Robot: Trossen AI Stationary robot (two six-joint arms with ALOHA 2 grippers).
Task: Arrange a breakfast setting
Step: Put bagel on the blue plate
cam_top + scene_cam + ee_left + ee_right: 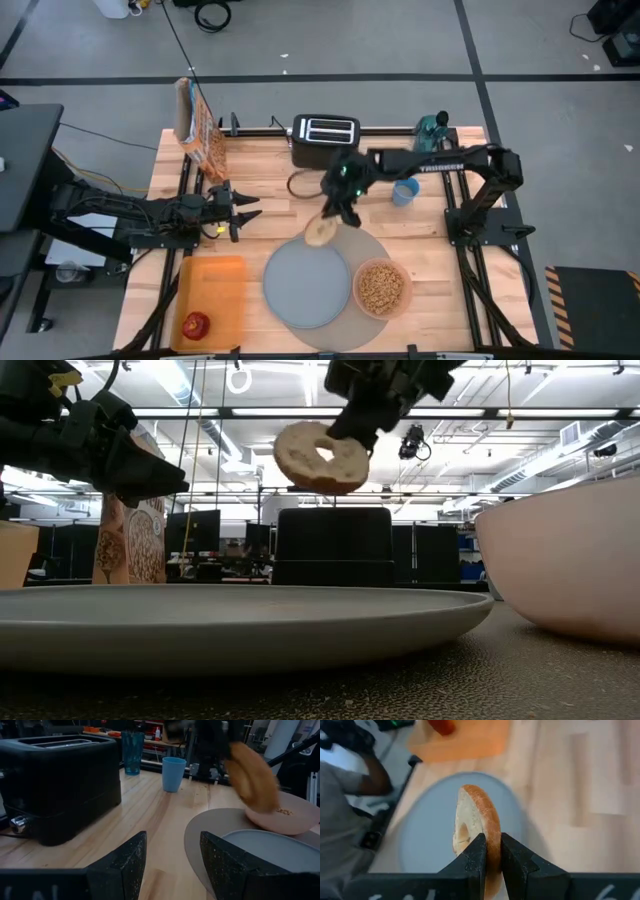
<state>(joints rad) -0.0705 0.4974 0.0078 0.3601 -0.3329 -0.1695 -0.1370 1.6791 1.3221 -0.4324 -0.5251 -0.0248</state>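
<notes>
My right gripper [343, 212] is shut on a bagel [321, 232] and holds it in the air over the far edge of the round grey mat [372, 246]. A grey plate [305, 285] lies on the mat, with a pink bowl [381, 262] of cereal beside it on the right. The red apple [195, 325] lies on the orange tray [215, 280] at the near left. My left gripper [243, 212] stands open and level over the table's left part, with nothing between its fingers [125, 865]. My right gripper pinches the bagel between its two fingers [476, 857], one on the pale cut face and one on the brown crust side, at the ring's upper edge [491, 845]. The fingers slant down from the far right. The bagel [322, 457] hangs below them, on edge and tilted, clear of the plate and the mat.
A black toaster [325, 140] stands at the far middle, with a blue cup [405, 192] to its right and a cereal box [200, 135] at the far left. Bare wood lies between the toaster and the mat.
</notes>
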